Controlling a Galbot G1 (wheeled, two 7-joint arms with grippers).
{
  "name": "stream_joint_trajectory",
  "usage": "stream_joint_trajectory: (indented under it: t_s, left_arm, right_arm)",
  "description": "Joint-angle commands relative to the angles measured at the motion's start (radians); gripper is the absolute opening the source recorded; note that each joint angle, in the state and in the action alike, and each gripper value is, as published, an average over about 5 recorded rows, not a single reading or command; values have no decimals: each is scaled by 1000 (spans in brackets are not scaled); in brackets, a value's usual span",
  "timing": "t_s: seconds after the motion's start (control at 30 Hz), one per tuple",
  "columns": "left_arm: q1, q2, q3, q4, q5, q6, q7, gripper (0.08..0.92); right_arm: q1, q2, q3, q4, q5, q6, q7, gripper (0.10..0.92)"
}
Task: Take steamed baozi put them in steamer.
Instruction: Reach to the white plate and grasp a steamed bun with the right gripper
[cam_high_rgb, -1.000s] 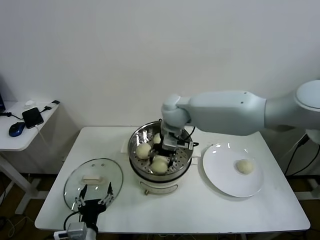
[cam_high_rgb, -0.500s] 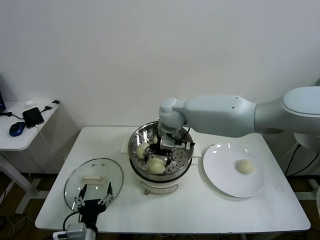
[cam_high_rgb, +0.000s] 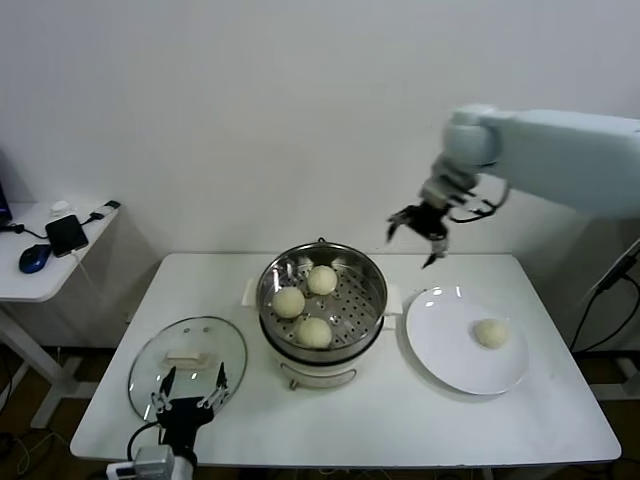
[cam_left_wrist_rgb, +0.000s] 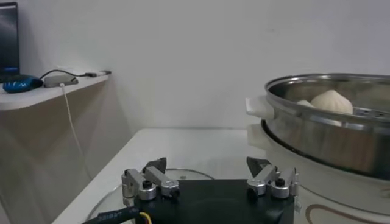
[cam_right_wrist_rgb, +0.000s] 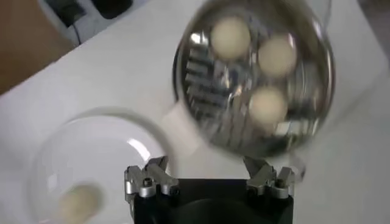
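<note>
Three cream-white baozi (cam_high_rgb: 313, 332) lie on the perforated tray of the steel steamer (cam_high_rgb: 372, 310) in the middle of the table; they also show in the right wrist view (cam_right_wrist_rgb: 268, 105). A fourth baozi (cam_high_rgb: 489, 333) sits on the white plate (cam_high_rgb: 445, 340) to the steamer's right, also in the right wrist view (cam_right_wrist_rgb: 77, 201). My right gripper (cam_high_rgb: 418, 229) is open and empty, high in the air between steamer and plate. My left gripper (cam_high_rgb: 187, 391) is open and empty, low at the table's front left, next to the glass lid (cam_high_rgb: 186, 357).
The round glass lid with a white handle lies flat left of the steamer. A side table (cam_high_rgb: 40, 265) at the far left holds a phone and a mouse. The steamer's wall (cam_left_wrist_rgb: 329, 137) stands close to my left gripper (cam_left_wrist_rgb: 207, 176).
My right gripper has let go of a baozi in the steamer, risen out of the pot and swung up and right toward the plate. The left arm has not moved.
</note>
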Motion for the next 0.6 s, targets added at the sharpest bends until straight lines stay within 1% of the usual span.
stream_joint_trajectory:
  t_s: [0.03, 0.13, 0.27, 0.47, 0.6]
  left_arm:
    - [1, -1, 0, 7, 2, 0, 0, 823]
    - [4, -3, -3, 12, 2, -1, 0, 823]
    - [9, -6, -7, 15, 2, -2, 0, 823]
    - [11, -15, -10, 22, 6, -2, -1, 823]
    - [11, -19, -11, 26, 12, -1, -1, 823]
  right_arm:
    - [-179, -378, 2, -8, -38, -348, 30, 823]
    - [-373, -389, 154, -51, -128, -363, 46, 823]
    - [-591, -350, 344, -166, -226, -354, 57, 823]
    - [-767, -243, 515, -323, -304, -326, 62, 823]
    - [-818, -178, 572, -383, -320, -322, 77, 823]
